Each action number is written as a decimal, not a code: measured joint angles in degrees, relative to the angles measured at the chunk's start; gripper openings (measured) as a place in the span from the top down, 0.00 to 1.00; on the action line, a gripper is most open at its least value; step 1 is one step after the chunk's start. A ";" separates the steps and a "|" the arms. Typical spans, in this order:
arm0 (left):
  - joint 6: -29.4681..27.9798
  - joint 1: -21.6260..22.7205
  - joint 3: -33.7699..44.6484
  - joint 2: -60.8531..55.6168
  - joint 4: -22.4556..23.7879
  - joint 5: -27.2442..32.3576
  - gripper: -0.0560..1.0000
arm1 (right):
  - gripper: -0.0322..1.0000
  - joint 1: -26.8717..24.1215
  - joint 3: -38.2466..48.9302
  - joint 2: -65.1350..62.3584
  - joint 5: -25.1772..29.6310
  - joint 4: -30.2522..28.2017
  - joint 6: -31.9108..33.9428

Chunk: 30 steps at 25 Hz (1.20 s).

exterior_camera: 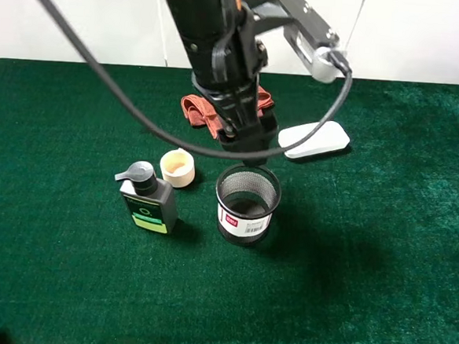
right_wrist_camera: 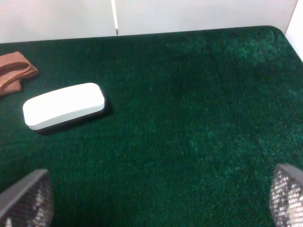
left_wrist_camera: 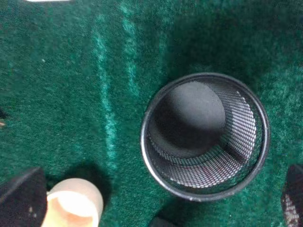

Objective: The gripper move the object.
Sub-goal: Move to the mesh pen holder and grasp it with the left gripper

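Green felt covers the whole desk [exterior_camera: 381,253], pale wall behind it, and all the action sits near the middle. Big black arm coming down from the far side, cables looping off it, and its left pincer [exterior_camera: 245,145] hangs just above the far rim of the pen cup [exterior_camera: 247,205]. The wrist view looks straight down the mesh, with both fingers spread wide to either side of it, nothing pinched. That reads as a line-up so the jaws can drop with a finger inside the wall and squeeze. The pen cup itself stands upright on the felt, label facing the near edge, apart from its neighbours, so there is room to close. Off to the right, the right pincer [right_wrist_camera: 156,203] is spread too and empty, parked clear. Just left of the pen cup stands the grey pump bottle [exterior_camera: 148,202]. Behind, a white case [exterior_camera: 314,138] and a reddish cloth [exterior_camera: 198,108]. Smallest, the cream cup [exterior_camera: 177,168], beside the bottle's pump.
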 joint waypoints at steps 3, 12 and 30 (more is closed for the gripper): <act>-0.06 0.00 -2.25 2.88 0.00 2.46 0.01 | 0.30 0.00 0.00 0.00 0.00 0.00 0.00; -0.06 0.00 -4.08 9.55 1.19 4.11 0.01 | 0.30 0.00 0.00 0.00 0.00 0.00 0.00; -0.06 0.00 -4.08 18.18 2.95 -0.79 0.01 | 0.30 0.00 0.00 0.00 0.00 0.00 0.00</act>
